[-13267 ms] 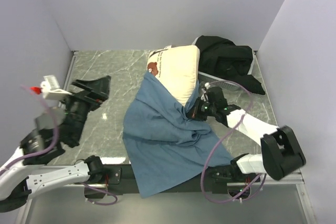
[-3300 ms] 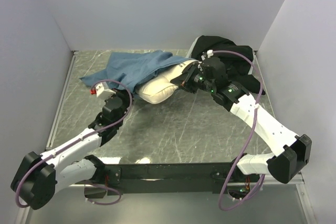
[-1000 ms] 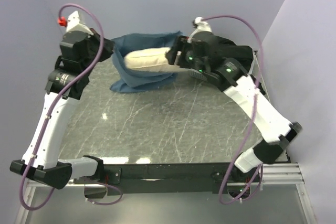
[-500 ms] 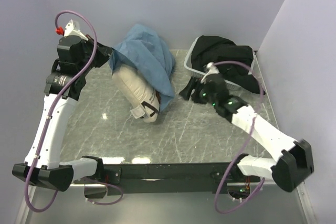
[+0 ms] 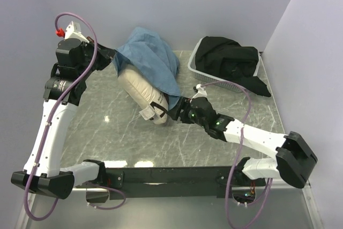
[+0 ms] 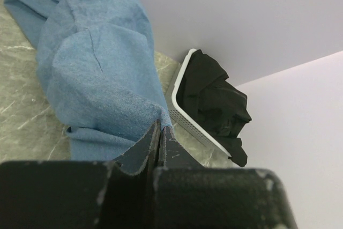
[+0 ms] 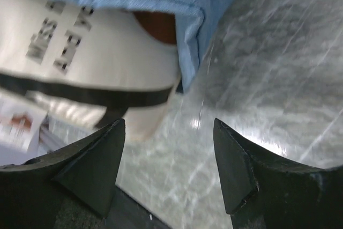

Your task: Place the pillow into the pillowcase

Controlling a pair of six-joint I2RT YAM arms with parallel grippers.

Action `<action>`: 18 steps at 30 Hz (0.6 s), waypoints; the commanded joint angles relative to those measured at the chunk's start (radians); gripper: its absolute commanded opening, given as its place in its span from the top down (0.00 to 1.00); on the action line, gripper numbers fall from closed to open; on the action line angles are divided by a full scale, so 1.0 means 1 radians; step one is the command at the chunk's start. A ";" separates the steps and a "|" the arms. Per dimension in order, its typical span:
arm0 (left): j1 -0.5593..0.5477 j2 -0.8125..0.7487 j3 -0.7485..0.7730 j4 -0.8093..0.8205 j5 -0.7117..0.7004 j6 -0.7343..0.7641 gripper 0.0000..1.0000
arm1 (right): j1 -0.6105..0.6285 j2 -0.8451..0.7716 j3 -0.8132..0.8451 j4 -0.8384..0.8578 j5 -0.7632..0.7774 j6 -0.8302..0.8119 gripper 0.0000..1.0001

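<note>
The dusty-blue pillowcase [image 5: 153,63] hangs from my left gripper [image 5: 112,60], which is raised at the back left and shut on the fabric's edge [image 6: 161,126]. The cream pillow [image 5: 140,90] sits partly inside the pillowcase. Its lower end with black stripe and text sticks out onto the table [image 5: 158,112]. In the right wrist view the pillow [image 7: 107,63] shows under the pillowcase hem [image 7: 187,30]. My right gripper [image 5: 174,111] is low over the table just right of the pillow's exposed end. It is open [image 7: 169,127], with only bare table between its fingers.
A white basket [image 5: 194,67] holding black clothing [image 5: 228,57] stands at the back right, also seen in the left wrist view as the basket [image 6: 185,119]. Walls close in at the back and both sides. The grey marble table [image 5: 134,138] stretches in front.
A second ago both grippers held the bundle in the air. The right gripper has let go, dropped and swung left to the pillow's lower end. The left arm barely moved.
</note>
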 commanded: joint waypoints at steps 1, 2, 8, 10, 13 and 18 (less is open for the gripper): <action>-0.002 -0.037 0.037 0.104 0.024 -0.023 0.99 | -0.004 0.055 0.048 0.132 0.108 0.076 0.29; -0.002 -0.037 0.039 0.104 0.027 -0.023 0.99 | -0.004 0.068 0.057 0.134 0.128 0.085 0.30; -0.002 -0.046 0.031 0.110 0.038 -0.034 0.99 | -0.036 0.168 0.082 0.182 0.139 0.187 0.50; -0.002 -0.049 0.035 0.107 0.035 -0.032 0.99 | -0.046 0.194 0.089 0.200 0.128 0.207 0.50; -0.002 -0.046 0.057 0.090 0.032 -0.025 0.99 | -0.046 0.240 0.126 0.184 0.133 0.214 0.50; -0.002 -0.046 0.085 0.075 0.032 -0.014 0.99 | -0.046 0.279 0.121 0.227 0.110 0.237 0.57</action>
